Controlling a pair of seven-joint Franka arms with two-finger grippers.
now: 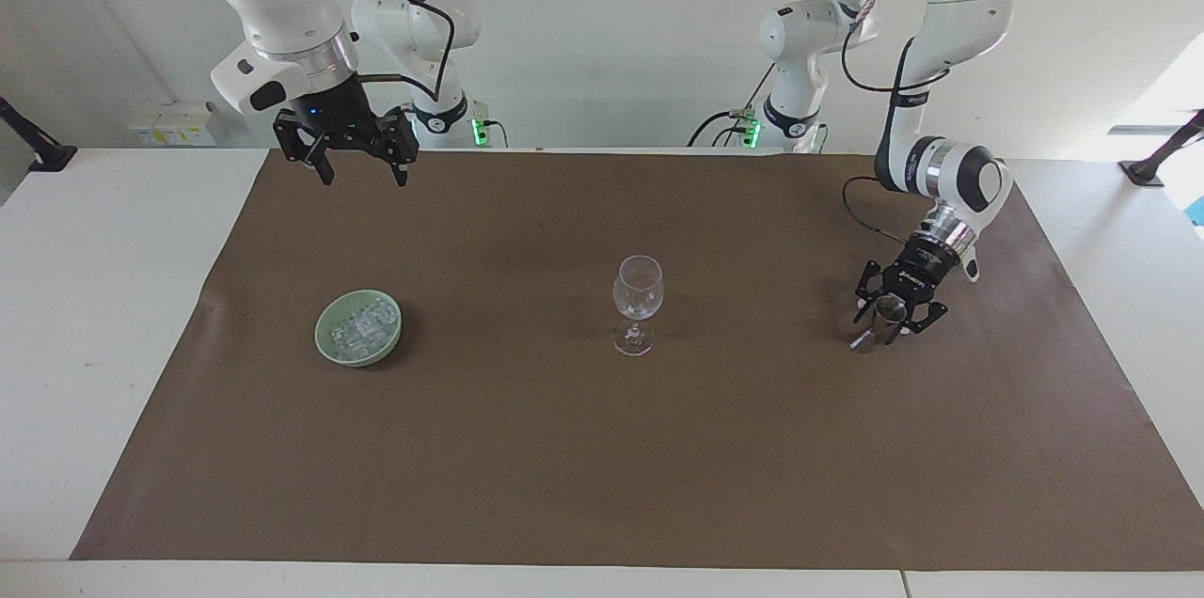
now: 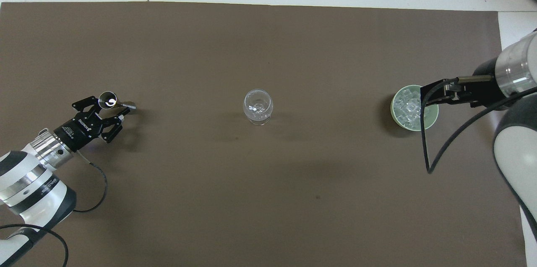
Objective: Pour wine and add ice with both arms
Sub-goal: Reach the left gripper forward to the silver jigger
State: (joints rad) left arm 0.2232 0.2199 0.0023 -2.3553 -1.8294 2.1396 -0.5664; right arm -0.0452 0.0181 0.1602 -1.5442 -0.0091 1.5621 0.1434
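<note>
A small metal cup (image 1: 882, 327) (image 2: 108, 100) stands on the brown mat toward the left arm's end. My left gripper (image 1: 889, 314) (image 2: 109, 107) reaches down slantwise, and its fingers are closing around the cup. An empty-looking clear wine glass (image 1: 638, 292) (image 2: 258, 105) stands upright at the mat's middle. The ice (image 1: 362, 325) (image 2: 409, 109) is heaped in a pale green bowl (image 1: 324, 339) (image 2: 394, 111) toward the right arm's end. My right gripper (image 1: 363, 177) hangs open, high over the bowl. No wine itself shows.
The brown mat (image 1: 602, 466) covers most of the white table (image 1: 94, 297). The right arm's black cable (image 2: 428, 149) loops over the mat beside the bowl in the overhead view.
</note>
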